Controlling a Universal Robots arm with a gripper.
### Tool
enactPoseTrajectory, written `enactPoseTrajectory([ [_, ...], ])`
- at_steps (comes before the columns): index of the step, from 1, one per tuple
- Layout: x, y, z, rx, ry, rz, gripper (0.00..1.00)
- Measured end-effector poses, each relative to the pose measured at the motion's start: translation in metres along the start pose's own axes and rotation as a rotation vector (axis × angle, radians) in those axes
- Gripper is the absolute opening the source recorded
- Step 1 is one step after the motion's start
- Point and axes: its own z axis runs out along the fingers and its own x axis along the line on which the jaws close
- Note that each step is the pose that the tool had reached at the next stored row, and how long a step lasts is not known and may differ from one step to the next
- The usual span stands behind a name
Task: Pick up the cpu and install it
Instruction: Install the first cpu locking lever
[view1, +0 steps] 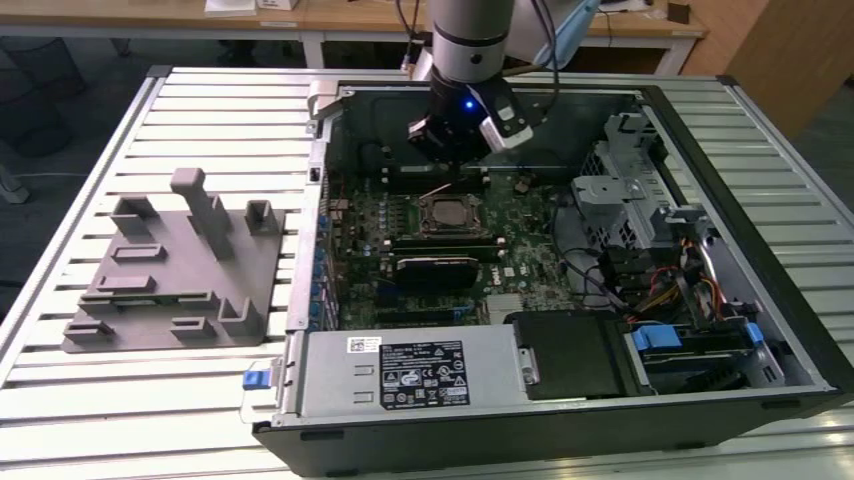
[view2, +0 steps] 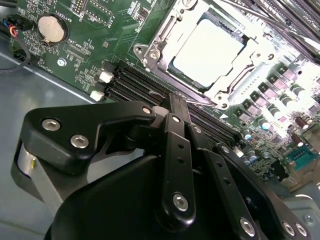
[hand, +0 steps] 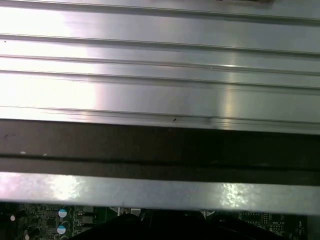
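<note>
The cpu (view2: 210, 50) is a pale silver-grey square lying flat in its metal socket frame on the green motherboard (view2: 125, 35). In the exterior view the cpu (view1: 447, 213) sits near the middle of the open computer case (view1: 787, 330). My gripper (view1: 457, 163) hangs inside the case just beyond the socket, toward the back wall. In the second wrist view the gripper (view2: 177, 102) has its black fingers pressed together with nothing between them, over the memory slots beside the socket and apart from the cpu.
A grey plastic tray with upright posts (view1: 160, 275) lies on the slatted metal table (view1: 200, 110) at the exterior view's left. Inside the case are a power supply (view1: 400, 375), a drive cage (view1: 627, 190) and cables (view1: 667, 290). The first wrist view looks across the table slats (hand: 160, 85) and the case wall.
</note>
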Motion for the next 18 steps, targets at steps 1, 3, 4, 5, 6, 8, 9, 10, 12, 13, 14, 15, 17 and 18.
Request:
enactPoseTrajectory([
  [1,-0.0004,-0.0001,0.0008,0.0000,0.0001,0.000,0.11],
  [3,-0.0015,-0.0002,0.0022,0.0000,0.0006,0.000,0.11],
  [4,-0.0021,-0.0003,0.0032,-0.0001,0.0009,0.000,0.11],
  [5,-0.0027,-0.0004,0.0041,-0.0001,0.0012,0.000,0.11],
  [6,-0.0033,-0.0005,0.0050,0.0000,0.0016,0.000,0.11],
  [8,-0.0044,-0.0006,0.0068,-0.0001,0.0022,0.000,0.11],
  [9,-0.0048,-0.0007,0.0078,-0.0002,0.0025,0.000,0.11],
  [10,-0.0052,-0.0008,0.0088,-0.0001,0.0027,0.000,0.11],
  [12,-0.0061,-0.0010,0.0109,-0.0001,0.0034,0.000,0.11],
  [13,-0.0065,-0.0011,0.0120,0.0000,0.0037,0.000,0.11],
  [14,-0.0069,-0.0012,0.0131,0.0000,0.0041,0.000,0.11],
  [15,-0.0073,-0.0012,0.0142,-0.0001,0.0043,0.000,0.11],
  [17,-0.0079,-0.0014,0.0165,-0.0002,0.0049,0.000,0.11],
  [18,-0.0081,-0.0015,0.0177,-0.0002,0.0052,0.000,0.11],
])
